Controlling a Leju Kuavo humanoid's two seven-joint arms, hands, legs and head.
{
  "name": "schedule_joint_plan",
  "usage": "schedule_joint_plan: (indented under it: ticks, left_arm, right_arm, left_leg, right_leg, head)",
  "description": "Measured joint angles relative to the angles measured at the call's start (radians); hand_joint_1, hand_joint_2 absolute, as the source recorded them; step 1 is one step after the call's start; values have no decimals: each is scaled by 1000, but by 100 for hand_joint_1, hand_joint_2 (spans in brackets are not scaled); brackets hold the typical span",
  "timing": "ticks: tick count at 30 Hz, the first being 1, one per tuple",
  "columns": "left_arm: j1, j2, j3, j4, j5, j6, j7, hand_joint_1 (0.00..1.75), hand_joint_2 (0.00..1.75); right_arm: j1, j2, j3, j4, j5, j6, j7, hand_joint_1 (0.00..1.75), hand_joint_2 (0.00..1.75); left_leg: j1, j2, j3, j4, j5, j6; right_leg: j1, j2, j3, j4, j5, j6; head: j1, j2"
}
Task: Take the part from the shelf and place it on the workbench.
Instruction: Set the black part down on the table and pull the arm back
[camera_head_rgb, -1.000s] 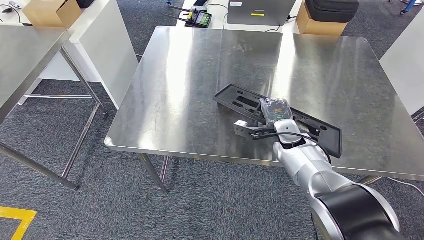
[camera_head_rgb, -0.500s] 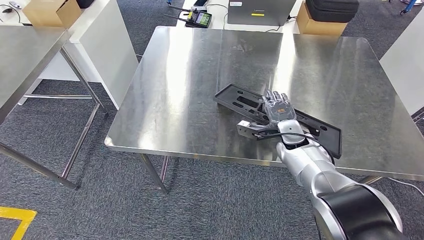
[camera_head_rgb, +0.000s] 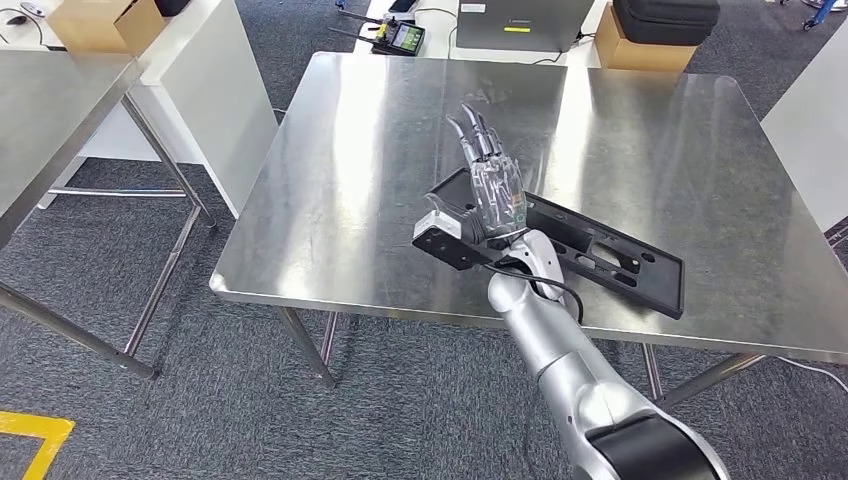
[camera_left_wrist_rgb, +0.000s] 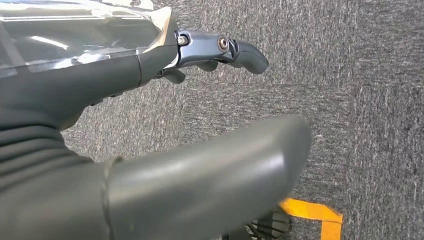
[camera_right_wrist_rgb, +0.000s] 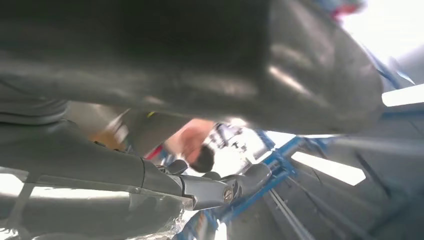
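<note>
Lying flat on the steel table (camera_head_rgb: 330, 180) near its front edge is the long black part (camera_head_rgb: 600, 250); the right hand (camera_head_rgb: 490, 175) is raised above the part's left end, fingers straight and spread, holding nothing; the left hand (camera_left_wrist_rgb: 150, 100) hangs over grey carpet, fingers loosely apart, empty

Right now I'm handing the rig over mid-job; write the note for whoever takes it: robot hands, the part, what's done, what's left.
Right robot hand: open, fingers straight and spread, raised above the workbench, holding nothing.
Left robot hand: hangs over grey carpet, holds nothing.
Part: long black plastic piece lying flat on the steel workbench, near its front edge, free of either hand.
Done: part is on the workbench and released.
Left: draw the right arm back clear of the part; nothing else appears outstanding.
</note>
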Motion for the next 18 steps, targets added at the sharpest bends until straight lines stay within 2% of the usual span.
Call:
schedule_joint_plan:
  ticks: [4, 9, 13, 18]
  left_arm:
    - [0, 0, 7, 0, 0, 0, 6, 0, 0]
    - [1, 0, 22, 0, 2, 1, 7, 0, 0]
    - [1, 0, 28, 0, 9, 2, 1, 0, 0]
    - [4, 0, 48, 0, 21, 1, -18, 0, 0]
  right_arm:
    - [109, 10, 43, -284, -343, 214, -70, 0, 0]
    - [201, 9, 81, -507, -472, 305, -90, 0, 0]
    - [288, 4, 94, -651, -676, 444, -109, 0, 0]
    - [462, -16, 95, -865, -830, 592, -113, 0, 0]
  left_leg:
    - [-1, 0, 0, 0, -1, -1]
    - [-2, 0, 0, 0, -1, -1]
    - [-2, 0, 1, 0, -2, -2]
    - [-2, 0, 0, 0, -4, -1]
  right_leg:
    - [-1, 0, 0, 0, 0, 0]
    - [-2, 0, 0, 0, 0, 0]
    - [-2, 0, 0, -1, 0, 0]
    - [-2, 0, 1, -1, -2, 3]
  head:
    - [0, 0]
    - [0, 0]
    - [0, 0]
    - [0, 0]
